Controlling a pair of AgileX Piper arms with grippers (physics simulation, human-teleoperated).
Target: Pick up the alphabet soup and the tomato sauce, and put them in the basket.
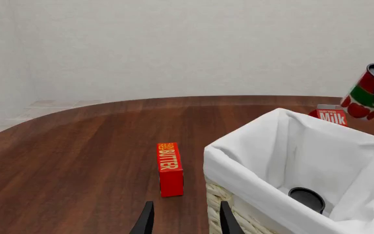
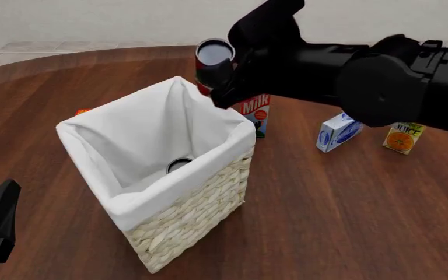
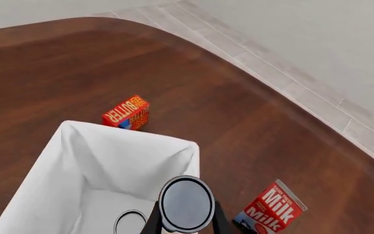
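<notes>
My right gripper (image 2: 228, 81) is shut on the tomato sauce (image 2: 214, 58), a slim red can with a green band and grey top. It holds the can upright in the air above the far rim of the basket (image 2: 244, 137). The can also shows in the left wrist view (image 1: 367, 92) and from above in the right wrist view (image 3: 187, 204). On the basket's floor stands a can of which only the round top (image 2: 179, 164) shows; it seems to be the alphabet soup, its label hidden. My left gripper (image 1: 185, 222) is open and empty, low beside the basket's near left corner.
A red milk carton (image 2: 255, 114) stands just behind the basket. A red butter box (image 1: 169, 168) lies on the table left of the basket. A blue-white box (image 2: 338, 132) and an orange juice carton (image 2: 403, 137) stand at the right.
</notes>
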